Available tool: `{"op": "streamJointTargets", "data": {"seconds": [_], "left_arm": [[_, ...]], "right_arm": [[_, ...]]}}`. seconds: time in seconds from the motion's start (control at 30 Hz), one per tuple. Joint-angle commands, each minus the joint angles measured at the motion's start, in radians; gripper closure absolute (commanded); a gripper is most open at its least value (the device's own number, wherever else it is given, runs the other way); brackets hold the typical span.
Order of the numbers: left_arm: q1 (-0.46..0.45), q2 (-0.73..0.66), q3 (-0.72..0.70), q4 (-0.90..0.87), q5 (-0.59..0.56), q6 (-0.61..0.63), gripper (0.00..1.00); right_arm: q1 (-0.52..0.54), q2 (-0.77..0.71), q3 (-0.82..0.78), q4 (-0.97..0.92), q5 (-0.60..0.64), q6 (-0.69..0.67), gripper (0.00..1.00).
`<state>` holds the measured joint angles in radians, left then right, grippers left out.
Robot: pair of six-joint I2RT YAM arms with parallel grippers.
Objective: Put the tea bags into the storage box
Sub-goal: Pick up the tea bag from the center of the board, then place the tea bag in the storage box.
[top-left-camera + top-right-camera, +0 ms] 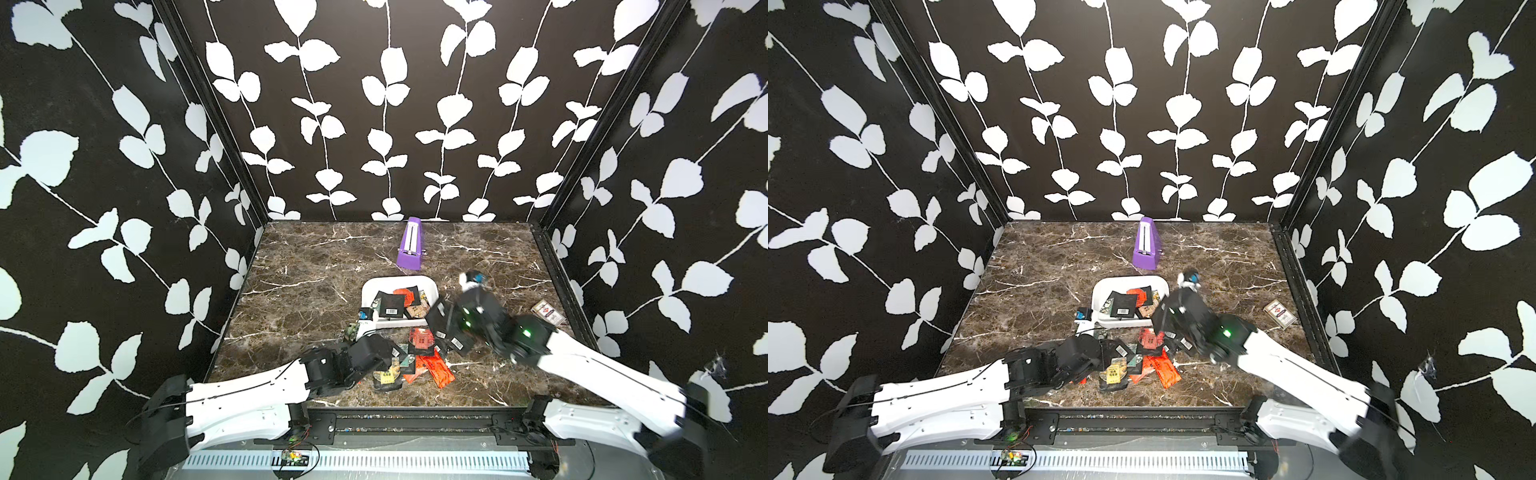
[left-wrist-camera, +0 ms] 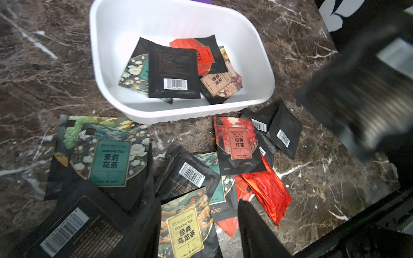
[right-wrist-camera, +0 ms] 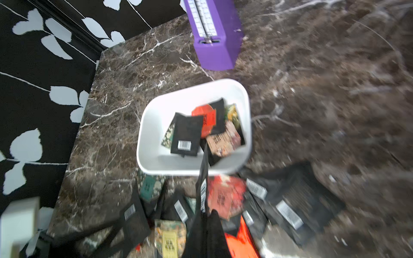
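The white storage box (image 1: 368,293) (image 1: 1100,296) (image 2: 111,49) (image 3: 148,125) sits mid-table with several tea bags (image 2: 174,71) inside. More tea bags (image 1: 420,341) (image 1: 1150,340) (image 2: 239,147) lie in a loose pile in front of it. My left gripper (image 2: 199,204) hangs open low over the pile. A yellow-labelled oolong tea bag (image 2: 185,230) (image 1: 386,376) lies between its fingers. My right gripper (image 3: 209,214) (image 1: 451,322) is shut on a black tea bag (image 3: 203,178) (image 1: 438,316), held edge-on just in front of the box's near right corner.
A purple wedge (image 1: 409,249) (image 1: 1147,247) (image 3: 214,44) stands behind the box near the back wall. A flat card pack (image 1: 547,312) (image 1: 1280,314) lies by the right wall. Black leaf-patterned walls close in three sides of the marble table.
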<state>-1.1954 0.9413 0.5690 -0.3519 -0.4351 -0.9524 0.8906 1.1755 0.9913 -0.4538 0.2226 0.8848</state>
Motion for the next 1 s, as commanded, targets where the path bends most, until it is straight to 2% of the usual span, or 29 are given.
{"op": "streamJointTargets", "data": {"seconds": [0.0,0.23,0.33,0.37,0.4,0.43,0.47,0.53,0.6,0.7,0.87,0.97], "left_arm": [[0.009,-0.047,-0.056,0.002,-0.028,-0.026,0.45],[0.011,-0.085,-0.104,0.026,-0.011,-0.053,0.43],[0.01,-0.085,-0.118,0.055,0.004,-0.057,0.42],[0.01,-0.083,-0.122,0.068,0.013,-0.055,0.42],[0.01,-0.082,-0.126,0.08,0.022,-0.055,0.42],[0.01,-0.079,-0.129,0.092,0.034,-0.052,0.42],[0.01,-0.075,-0.129,0.107,0.047,-0.045,0.41],[0.01,-0.064,-0.125,0.129,0.073,-0.033,0.41],[0.01,-0.054,-0.121,0.155,0.104,-0.028,0.4],[0.01,-0.028,-0.12,0.222,0.169,-0.021,0.4],[0.008,0.066,-0.1,0.328,0.252,-0.018,0.41],[-0.008,0.151,-0.076,0.366,0.281,-0.036,0.43]], "right_arm": [[-0.054,0.14,0.117,0.12,-0.132,-0.088,1.0],[-0.115,0.398,0.274,0.184,-0.22,-0.085,1.0],[-0.133,0.462,0.288,0.2,-0.204,-0.08,1.0],[-0.142,0.476,0.29,0.197,-0.195,-0.08,0.97],[-0.153,0.488,0.291,0.19,-0.192,-0.081,0.91],[-0.167,0.496,0.29,0.18,-0.189,-0.087,0.8],[-0.178,0.496,0.29,0.162,-0.178,-0.101,0.65],[-0.198,0.475,0.28,0.108,-0.139,-0.132,0.48],[-0.204,0.417,0.252,0.06,-0.095,-0.171,0.44],[-0.203,0.261,0.161,0.009,-0.051,-0.215,0.47],[-0.19,-0.026,-0.081,-0.023,-0.12,-0.169,0.69],[-0.13,-0.16,-0.231,-0.025,-0.132,-0.087,0.79]]}}
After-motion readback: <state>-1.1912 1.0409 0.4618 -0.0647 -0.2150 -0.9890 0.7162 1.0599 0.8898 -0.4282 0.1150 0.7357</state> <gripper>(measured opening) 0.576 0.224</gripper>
